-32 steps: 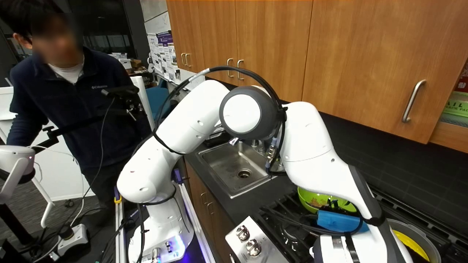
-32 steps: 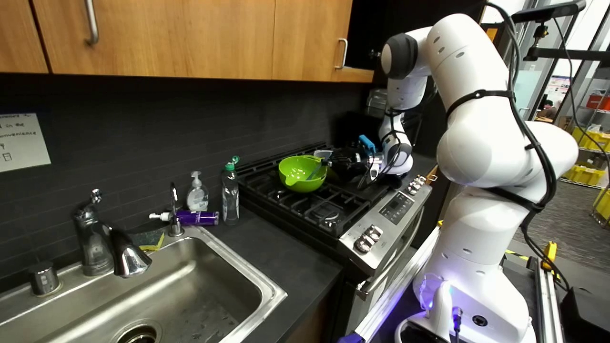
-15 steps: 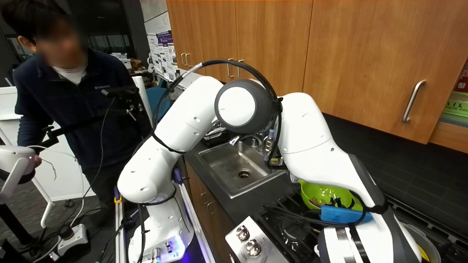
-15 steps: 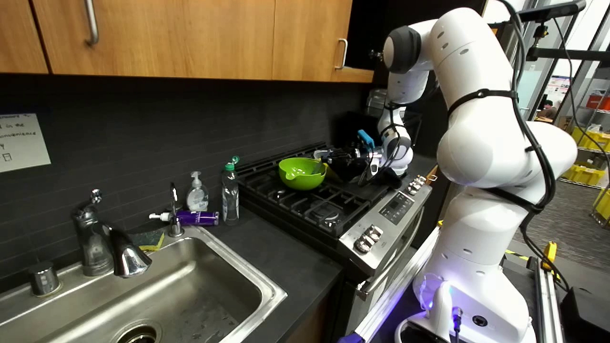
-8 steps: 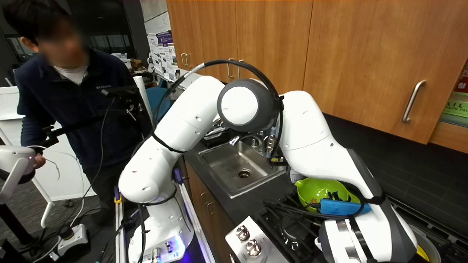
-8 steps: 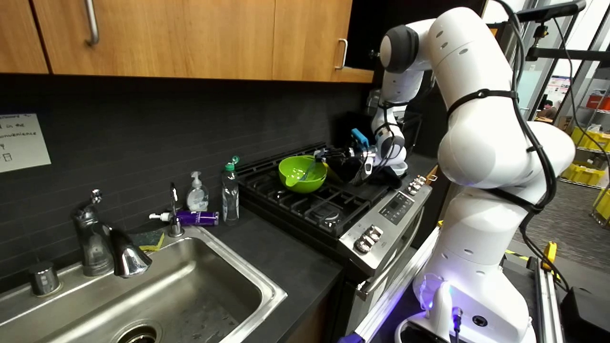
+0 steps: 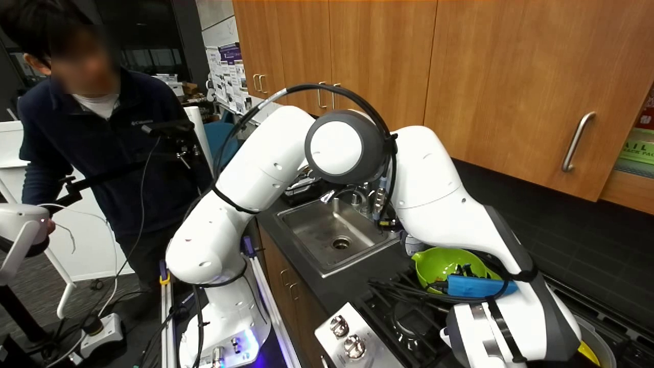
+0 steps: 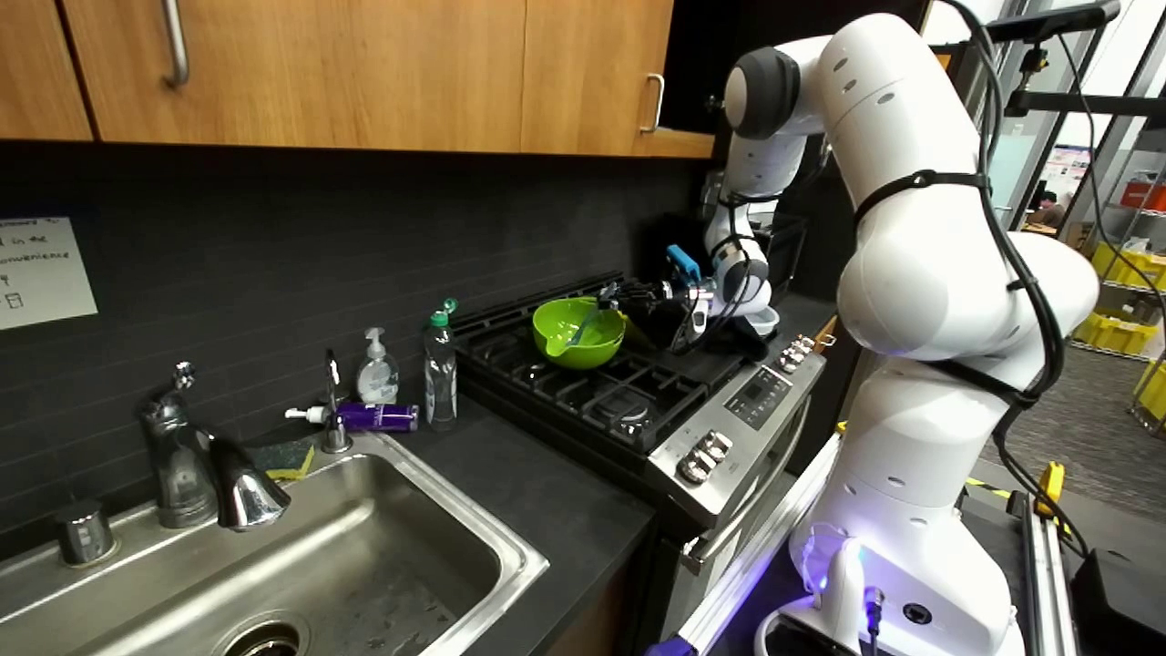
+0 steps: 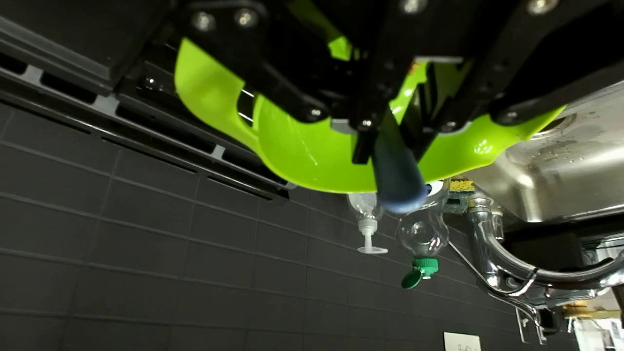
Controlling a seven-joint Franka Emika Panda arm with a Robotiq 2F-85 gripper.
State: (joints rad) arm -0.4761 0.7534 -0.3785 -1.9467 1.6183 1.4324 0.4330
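My gripper [image 9: 393,146] is shut on a utensil with a dark blue-grey handle [image 9: 399,183], seen between the fingertips in the wrist view. Behind and around the fingers spreads a lime-green bowl [image 9: 312,161] with a spout and a handle. In an exterior view the utensil [image 8: 583,328] slants down from the gripper [image 8: 608,297] into the bowl [image 8: 588,357], its lower end near the spout side. Some brownish contents [image 7: 440,280] show low in the bowl; the utensil's head is not clearly visible. The bowl rests on the stove grates.
The gas stove [image 8: 629,401] has knobs along its front. A pot [image 7: 598,340] with something yellow in it stands close to the arm. Beyond the stove lie a dish-soap bottle [image 8: 440,374], a pump bottle [image 8: 377,369] and the sink [image 8: 492,538]. Wooden cabinets [image 8: 364,73] hang above.
My gripper has moved left toward the bowl in an exterior view, and the utensil has swung from the bowl's right side toward the spout. The bowl has shifted slightly. The grip is unchanged.
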